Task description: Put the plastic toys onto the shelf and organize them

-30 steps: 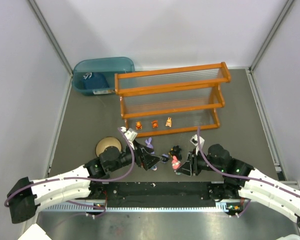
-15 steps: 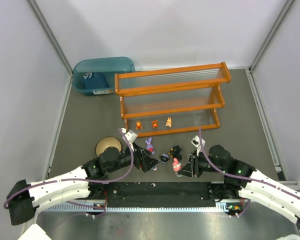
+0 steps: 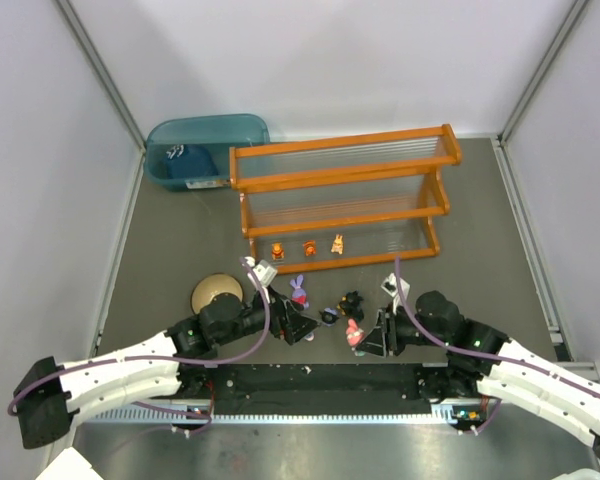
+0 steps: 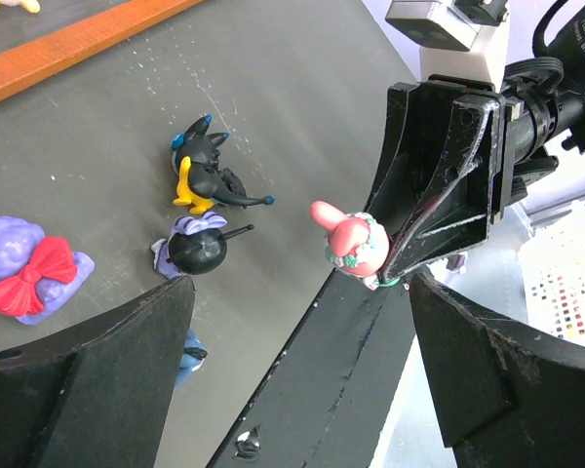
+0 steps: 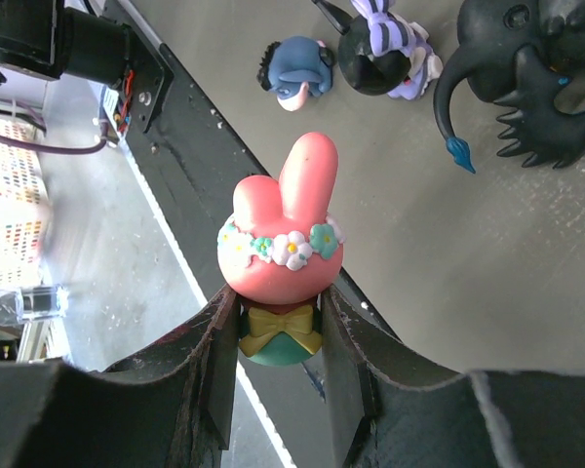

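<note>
My right gripper (image 5: 280, 327) is shut on the green base of a pink bunny toy (image 5: 283, 244), held just above the table's near edge (image 3: 353, 333). The left gripper (image 4: 297, 292) stands open and empty, pointing at that toy (image 4: 349, 242). On the table between the arms lie a purple bunny (image 3: 299, 291), a black dragon-like toy (image 3: 351, 302), a black-headed purple figure (image 4: 197, 249) and a small dark-blue toy (image 3: 328, 316). The orange-framed shelf (image 3: 340, 178) stands behind them, with three orange and tan toys (image 3: 308, 247) in a row on its bottom tier.
A teal bin (image 3: 195, 150) holding a dark cap sits left of the shelf. A tan bowl (image 3: 216, 293) rests beside the left arm. The black base rail (image 3: 310, 380) runs along the near edge under both grippers.
My right gripper has drawn the pink bunny slightly nearer the table's front edge. The left gripper has hardly moved.
</note>
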Action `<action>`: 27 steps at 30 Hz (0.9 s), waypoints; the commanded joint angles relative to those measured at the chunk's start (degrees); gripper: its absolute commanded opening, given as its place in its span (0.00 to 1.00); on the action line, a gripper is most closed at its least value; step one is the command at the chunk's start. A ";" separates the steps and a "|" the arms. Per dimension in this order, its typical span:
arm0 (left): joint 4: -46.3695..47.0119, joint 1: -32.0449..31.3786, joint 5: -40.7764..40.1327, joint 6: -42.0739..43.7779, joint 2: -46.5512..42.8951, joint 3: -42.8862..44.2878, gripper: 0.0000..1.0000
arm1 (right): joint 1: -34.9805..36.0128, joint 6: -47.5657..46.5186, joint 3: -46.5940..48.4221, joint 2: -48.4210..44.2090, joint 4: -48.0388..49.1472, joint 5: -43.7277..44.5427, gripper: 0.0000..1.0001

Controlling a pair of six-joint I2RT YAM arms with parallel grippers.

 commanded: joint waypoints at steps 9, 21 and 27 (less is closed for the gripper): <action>6.86 -1.38 1.60 -3.82 -0.01 -2.05 0.94 | 2.75 2.05 -1.35 0.19 5.51 -0.62 0.00; 8.88 -4.72 0.10 -4.44 2.28 -2.32 0.93 | 7.41 3.81 -1.97 2.57 8.76 2.72 0.00; 12.92 -6.21 0.89 -4.44 3.16 -3.11 0.90 | 8.55 4.25 -2.23 2.74 10.52 2.37 0.00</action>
